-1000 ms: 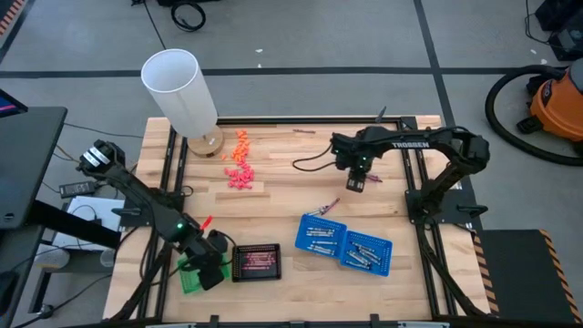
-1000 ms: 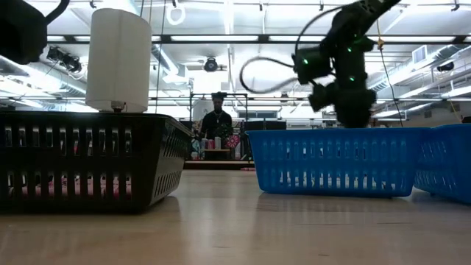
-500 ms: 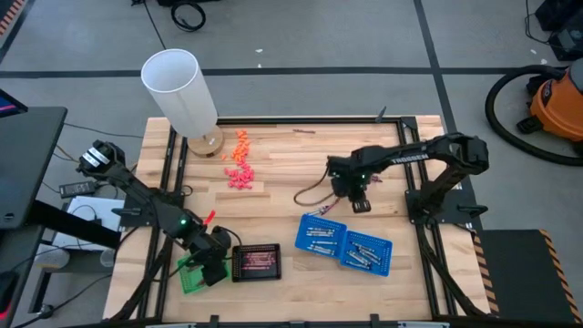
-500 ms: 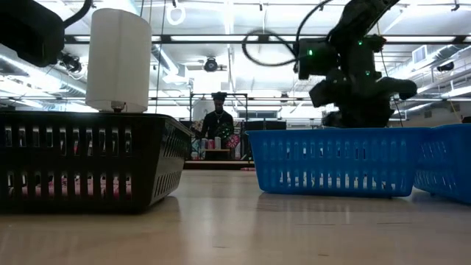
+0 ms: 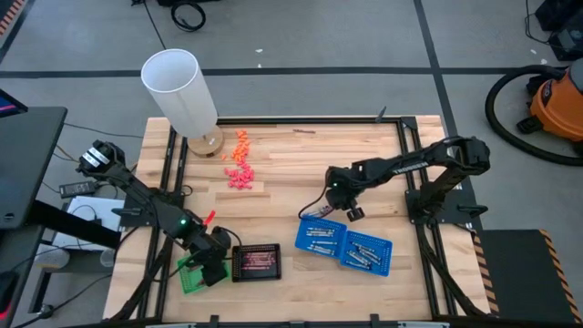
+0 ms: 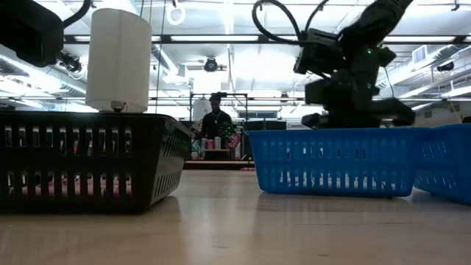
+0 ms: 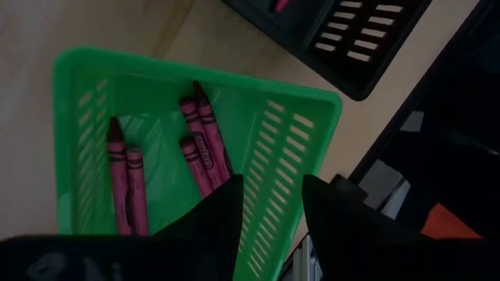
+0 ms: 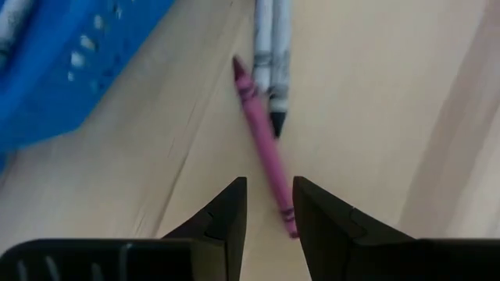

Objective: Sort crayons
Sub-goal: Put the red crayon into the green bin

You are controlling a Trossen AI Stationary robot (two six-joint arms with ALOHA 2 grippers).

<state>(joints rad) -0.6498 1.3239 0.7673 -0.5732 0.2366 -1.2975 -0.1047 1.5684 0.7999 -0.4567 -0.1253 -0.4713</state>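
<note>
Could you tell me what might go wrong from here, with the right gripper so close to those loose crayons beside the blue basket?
1. The magenta crayon lies against two grey crayons ahead of the open right gripper; a grab could catch the wrong colour or scatter them.
2. The blue basket sits close by, so a finger might nudge its wall.
3. The open left gripper hangs over the green basket and could knock its rim.

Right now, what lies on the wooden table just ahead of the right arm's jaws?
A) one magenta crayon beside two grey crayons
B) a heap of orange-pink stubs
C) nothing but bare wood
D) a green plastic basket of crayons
A: the right wrist view shows a thin magenta wax crayon lying slantwise on the bare wood against two pale grey crayons, beside the blue plastic basket.
</note>
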